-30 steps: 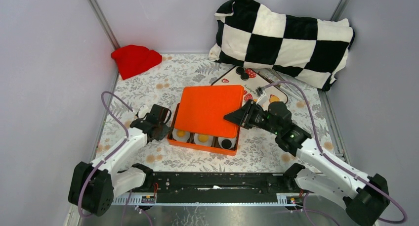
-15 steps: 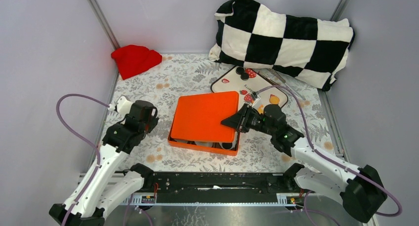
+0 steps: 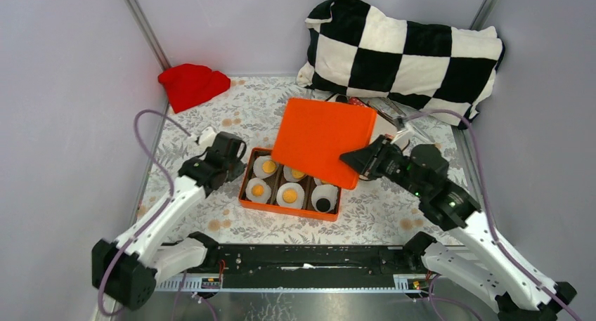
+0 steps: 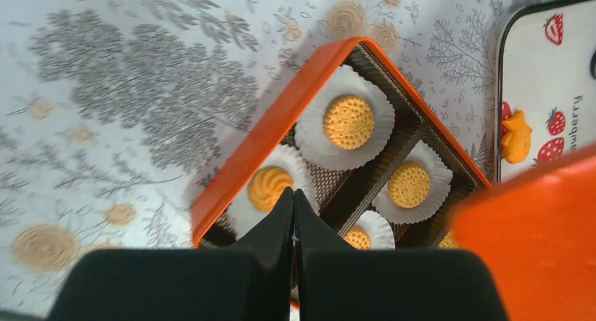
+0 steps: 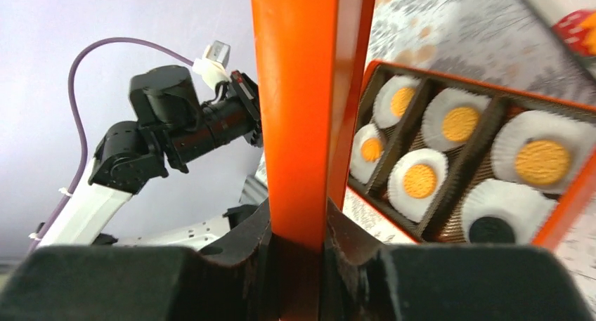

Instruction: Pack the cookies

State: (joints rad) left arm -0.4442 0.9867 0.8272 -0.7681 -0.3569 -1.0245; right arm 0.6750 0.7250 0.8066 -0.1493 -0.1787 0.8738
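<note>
The open orange box (image 3: 288, 210) holds cookies in white paper cups: golden ones (image 3: 289, 195) (image 4: 348, 121) (image 5: 460, 123) and a black one (image 3: 322, 204) (image 5: 488, 230). Its orange lid (image 3: 320, 131) (image 5: 299, 89) hangs tilted above the box's back right, and my right gripper (image 3: 362, 159) (image 5: 299, 226) is shut on its edge. My left gripper (image 3: 235, 168) (image 4: 293, 194) is shut and empty, just above the box's left end over a swirled cookie (image 4: 270, 187). One irregular orange cookie (image 4: 516, 137) lies on the strawberry tray (image 4: 555, 75).
A red cloth (image 3: 192, 84) lies at the back left. A black-and-white checked pillow (image 3: 404, 50) fills the back right. Walls close in on three sides. The tray is mostly hidden behind the lid in the top view.
My right gripper has lifted the lid off the box, up and back to the right, uncovering the cookies. My left arm has risen at the box's left end.
</note>
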